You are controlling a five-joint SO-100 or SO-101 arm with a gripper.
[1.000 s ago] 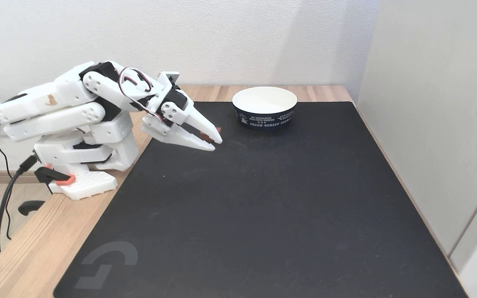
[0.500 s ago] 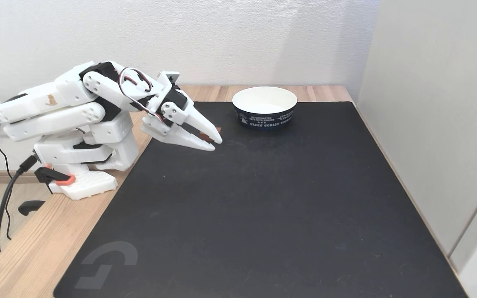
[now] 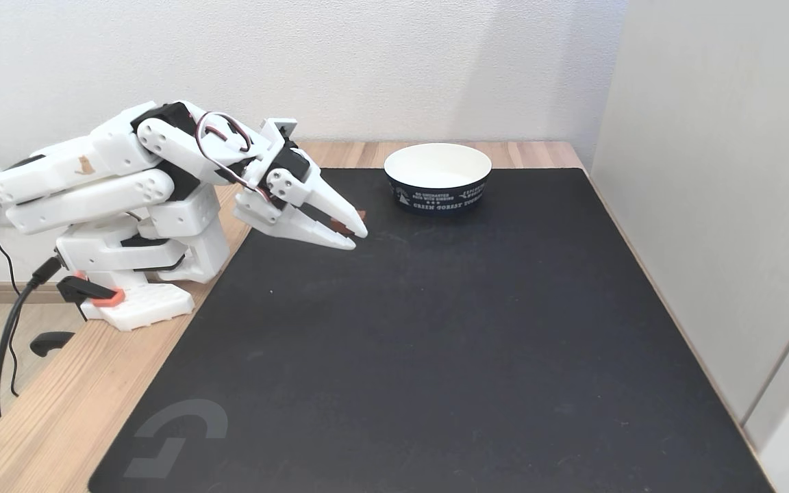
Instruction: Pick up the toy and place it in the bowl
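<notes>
On the mat [image 3: 435, 329], tool [image 3: 357, 236] unmoved.

Bare mat [image 3: 435, 329] between gripper [image 3: 357, 236] and bowl [image 3: 437, 177], wall panel [image 3: 723, 192] apparently close right

1. Your white plastic five-joint arm [image 3: 93, 181] sits folded low at the left of the fixed view, its links stacked above its base.
2. Its wrist tilts down toward the right.
3. Your white two-finger gripper [image 3: 359, 235] points down and right, its tapered fingers [image 3: 329, 200] drawn nearly together, tips close to the surface.
</notes>
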